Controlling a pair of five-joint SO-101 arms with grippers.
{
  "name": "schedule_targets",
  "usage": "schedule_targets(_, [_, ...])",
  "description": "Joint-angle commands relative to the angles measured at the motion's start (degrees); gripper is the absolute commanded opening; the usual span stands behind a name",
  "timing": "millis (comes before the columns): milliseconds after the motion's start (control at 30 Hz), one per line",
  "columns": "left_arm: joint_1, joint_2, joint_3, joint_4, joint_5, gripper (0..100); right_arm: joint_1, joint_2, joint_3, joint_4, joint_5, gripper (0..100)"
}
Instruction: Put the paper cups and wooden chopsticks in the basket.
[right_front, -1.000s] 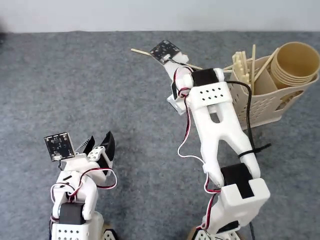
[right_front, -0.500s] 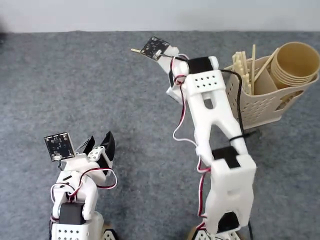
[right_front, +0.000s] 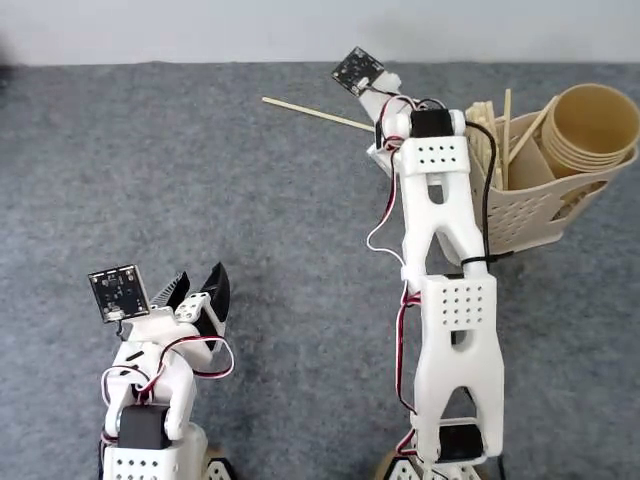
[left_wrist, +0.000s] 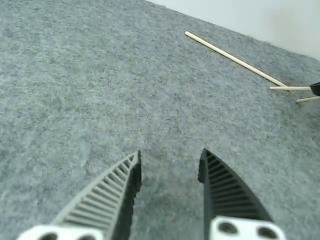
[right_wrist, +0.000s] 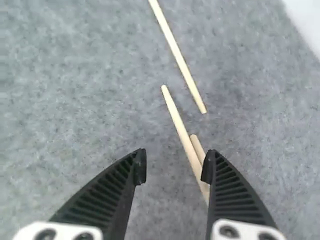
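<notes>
Most is done: paper cups (right_front: 590, 125) and a bunch of chopsticks (right_front: 485, 130) sit in the basket (right_front: 525, 215), three loose chopsticks (right_wrist: 177, 55) lie on the counter (right_front: 200, 180) near it, my right pincer (right_wrist: 174, 160) open over two of them, left pincer (left_wrist: 170, 162) open and well apart

high view: overhead, looking down;
left wrist view: low, facing distant chopstick (left_wrist: 235, 60);
right wrist view: close over same chopstick

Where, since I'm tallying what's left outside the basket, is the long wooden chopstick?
In the high view the long wooden chopstick lies far back on the mat, left of the basket, just ahead of the right end effector.
</notes>
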Motion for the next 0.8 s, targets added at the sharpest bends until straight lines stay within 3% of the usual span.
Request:
schedule_targets(0, [-0.1, -0.8, -0.4, 0.2, -0.7, 19, 0.1, 2.3, -8.3, 2.5, 0.3, 18.8])
schedule_targets(467, [-0.1, -0.8, -0.3, 0.3, -0.7, 19, 1.5, 9.4, -15.5, 3.5, 0.4, 18.8])
schedule_targets(767, [-0.1, -0.8, -0.3, 0.3, -0.7, 19, 4.4, 11.2, -15.5, -6.9, 0.4, 18.8])
